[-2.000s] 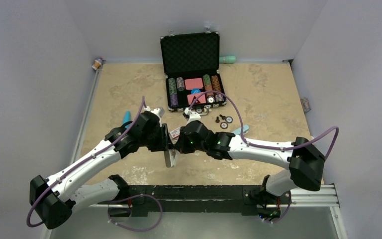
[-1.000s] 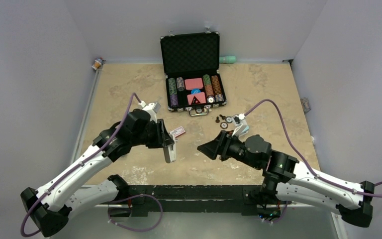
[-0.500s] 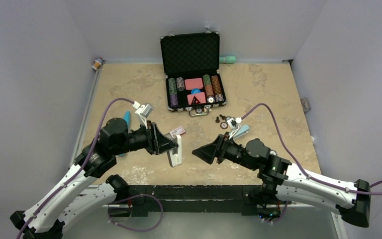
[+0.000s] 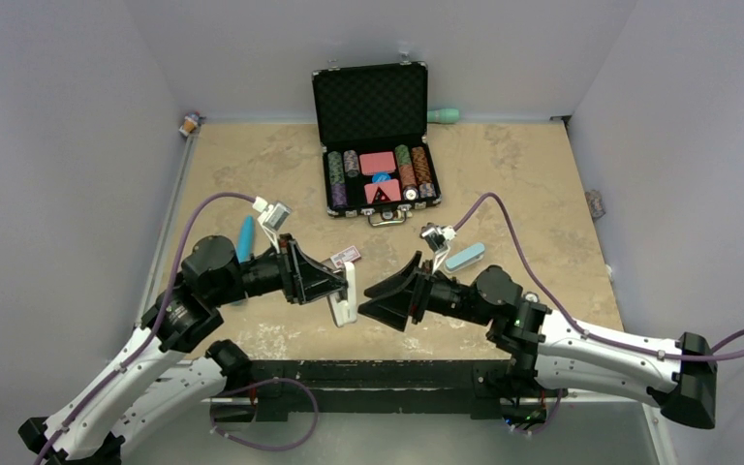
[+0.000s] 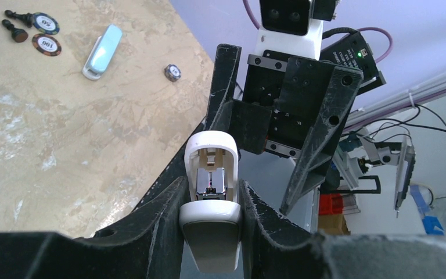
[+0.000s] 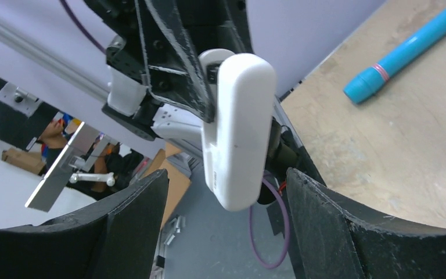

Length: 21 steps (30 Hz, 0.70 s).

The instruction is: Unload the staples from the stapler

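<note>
Near the front edge of the table [image 4: 504, 184], between the two arms, the left gripper [image 5: 211, 197] is clamping the white stapler [image 5: 211, 174] by its sides, fingers [image 5: 162, 212] pressing on both flanks. The stapler is being held up off the tabletop. Its open end is pointing back toward the left wrist camera, and I am seeing a shiny metal channel inside it.

The right gripper [image 6: 226, 197] is facing it with its jaws spread wide and nothing in them. In the right wrist view the stapler [image 6: 238, 128] is sitting between the two fingers [image 6: 133, 215] with a gap on each side, so they are not touching it.

Moving outward, a small card [image 4: 346, 256] is lying just behind the left gripper, and a blue pen [image 4: 245, 237] is lying to its left. A pale blue oblong thing [image 4: 465, 256] is resting behind the right arm, with two loose chips [image 5: 45, 34] and two dark pawns [image 5: 17, 32] near it.

Farther back, a black case [image 4: 368, 97] is standing open, lid upright. Its tray is holding rows of poker chips [image 4: 336, 170] at both sides and two red card decks [image 4: 380, 162] in the middle, with something blue between them that I cannot make out. A green tube [image 4: 443, 115] is lying behind the case.
</note>
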{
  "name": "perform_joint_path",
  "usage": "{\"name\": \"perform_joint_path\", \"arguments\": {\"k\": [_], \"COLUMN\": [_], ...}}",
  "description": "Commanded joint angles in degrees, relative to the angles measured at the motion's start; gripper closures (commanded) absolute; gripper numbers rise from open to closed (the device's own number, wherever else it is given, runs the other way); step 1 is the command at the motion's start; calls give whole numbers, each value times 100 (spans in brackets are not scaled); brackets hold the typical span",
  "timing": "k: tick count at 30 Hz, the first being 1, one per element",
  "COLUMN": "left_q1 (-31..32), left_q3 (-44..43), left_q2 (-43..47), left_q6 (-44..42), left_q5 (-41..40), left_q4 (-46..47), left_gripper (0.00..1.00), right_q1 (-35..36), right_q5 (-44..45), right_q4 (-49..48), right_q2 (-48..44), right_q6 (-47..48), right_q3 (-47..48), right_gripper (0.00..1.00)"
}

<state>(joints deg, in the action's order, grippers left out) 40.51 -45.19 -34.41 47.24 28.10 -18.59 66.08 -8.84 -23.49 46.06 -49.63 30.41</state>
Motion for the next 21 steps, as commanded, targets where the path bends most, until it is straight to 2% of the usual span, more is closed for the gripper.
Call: {"name": "perform_joint_path", "arguments": {"k": [1,6,11,17,21], "left_q1": [-25,-25,-25,-25,-23], "left_q3": [-68,-186,-239,-280,-184], "left_q2": [50,110,262,412,451], "left_q6": [365,544,651,607,617], "left_q5": [289,339,312,217,197], "left_q4": [808,891,959,872,957], "left_gripper": [100,100,100,100,100], "right_q1": [147,352,397,423,448], "right_q5": [-424,-461,-476,-511,-549], "right_q4": [-502,-502,-471,-463,-438], "right_q2": [304,650,833,890,976], "right_q6": [392,524,605,656,656], "right_q3": [609,950,1133,1182,1238], "right_gripper": [22,22,28,37,48]}}
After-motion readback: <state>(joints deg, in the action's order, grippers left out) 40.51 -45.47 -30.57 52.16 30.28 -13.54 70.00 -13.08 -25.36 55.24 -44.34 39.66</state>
